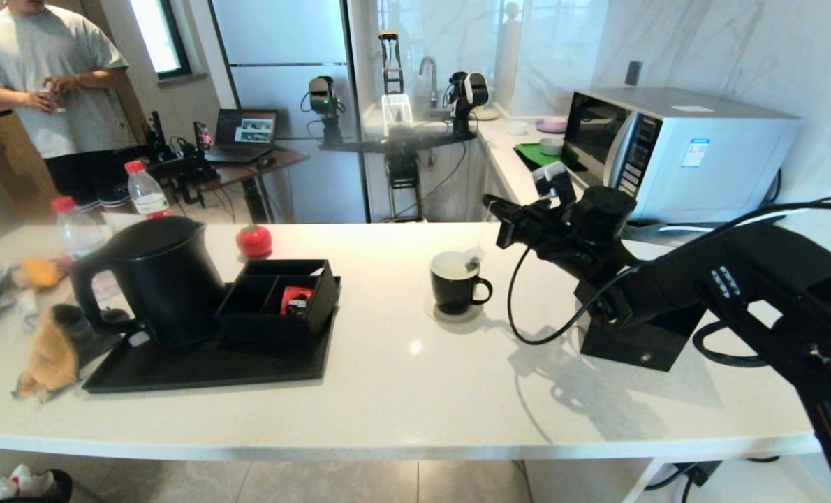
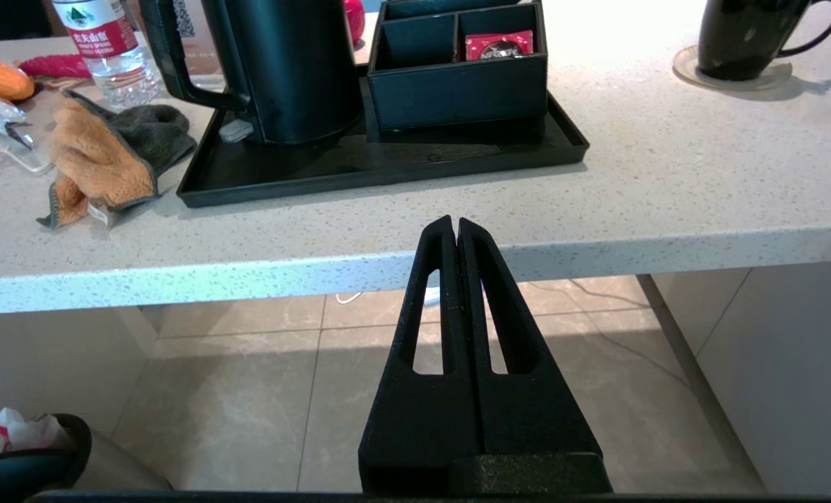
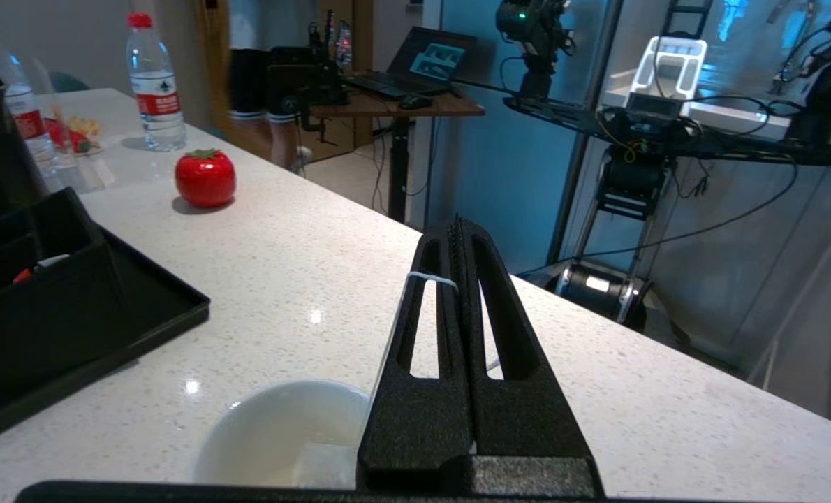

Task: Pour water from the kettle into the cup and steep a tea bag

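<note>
The black kettle (image 1: 157,279) stands on a black tray (image 1: 206,363) at the left, also seen in the left wrist view (image 2: 283,70). The black cup (image 1: 455,283) with its white inside (image 3: 283,433) sits on a coaster mid-counter. The tea bag (image 1: 471,262) hangs at the cup's rim, its pouch inside the mouth. My right gripper (image 1: 491,204) hovers just above and right of the cup, shut on the tea bag's white string (image 3: 431,279), which loops over one finger. My left gripper (image 2: 455,225) is shut and empty, parked below the counter's front edge.
A black organiser box (image 1: 283,297) holding a red packet (image 1: 295,299) shares the tray. A red tomato-shaped object (image 1: 253,240), two water bottles (image 1: 143,188), an orange cloth (image 1: 49,353), a microwave (image 1: 674,150) and a black block (image 1: 639,342) surround the work area. A person stands far left.
</note>
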`<state>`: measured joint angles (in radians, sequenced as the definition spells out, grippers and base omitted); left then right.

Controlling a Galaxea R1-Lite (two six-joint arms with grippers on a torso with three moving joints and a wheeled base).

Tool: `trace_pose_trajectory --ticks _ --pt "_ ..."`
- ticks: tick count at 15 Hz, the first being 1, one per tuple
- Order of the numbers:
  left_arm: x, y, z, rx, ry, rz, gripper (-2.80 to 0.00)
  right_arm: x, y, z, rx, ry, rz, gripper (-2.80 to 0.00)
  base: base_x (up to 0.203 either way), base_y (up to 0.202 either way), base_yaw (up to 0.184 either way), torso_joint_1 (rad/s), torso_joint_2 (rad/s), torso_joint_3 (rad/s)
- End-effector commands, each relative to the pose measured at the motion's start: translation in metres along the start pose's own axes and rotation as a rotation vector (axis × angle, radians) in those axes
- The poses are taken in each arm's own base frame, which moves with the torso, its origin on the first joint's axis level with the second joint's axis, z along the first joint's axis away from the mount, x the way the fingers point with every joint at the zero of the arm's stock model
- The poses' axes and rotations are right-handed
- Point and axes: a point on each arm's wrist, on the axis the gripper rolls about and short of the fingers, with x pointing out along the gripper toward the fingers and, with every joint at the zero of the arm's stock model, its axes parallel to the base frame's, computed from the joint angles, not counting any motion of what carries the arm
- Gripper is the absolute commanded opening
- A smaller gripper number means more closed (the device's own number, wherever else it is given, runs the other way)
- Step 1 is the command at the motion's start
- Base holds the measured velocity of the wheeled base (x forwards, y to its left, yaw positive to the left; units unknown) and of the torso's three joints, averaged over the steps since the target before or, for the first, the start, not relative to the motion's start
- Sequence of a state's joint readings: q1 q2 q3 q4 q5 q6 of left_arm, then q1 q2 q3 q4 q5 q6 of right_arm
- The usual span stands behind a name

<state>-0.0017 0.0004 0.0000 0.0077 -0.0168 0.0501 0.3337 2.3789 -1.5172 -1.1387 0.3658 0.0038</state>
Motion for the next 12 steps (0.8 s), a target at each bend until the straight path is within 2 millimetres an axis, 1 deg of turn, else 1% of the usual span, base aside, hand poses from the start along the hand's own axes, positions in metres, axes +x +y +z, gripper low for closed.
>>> trace_pose_trajectory --ticks 1,7,12 --pt "0.0 0.0 0.0 0.001 0.0 0.0 -2.8 -0.0003 -0.0019 0.0001 -0.002 -0.003 -0.001 -2.8 0.0 0.0 0.0 0.0 0.0 0.0" --pt "0.0 0.0 0.0 0.001 0.0 0.0 -2.8 0.0014 -0.0001 0.0009 0.001 -0.001 0.003 -2.8 0.0 0.0 0.0 0.0 0.0 0.0" --pt "0.0 0.0 0.0 0.001 0.0 0.0 -2.8 0.0043 0.0068 0.0004 0.004 0.0 0.019 -2.8 0.0 0.0 0.0 0.0 0.0 0.0"
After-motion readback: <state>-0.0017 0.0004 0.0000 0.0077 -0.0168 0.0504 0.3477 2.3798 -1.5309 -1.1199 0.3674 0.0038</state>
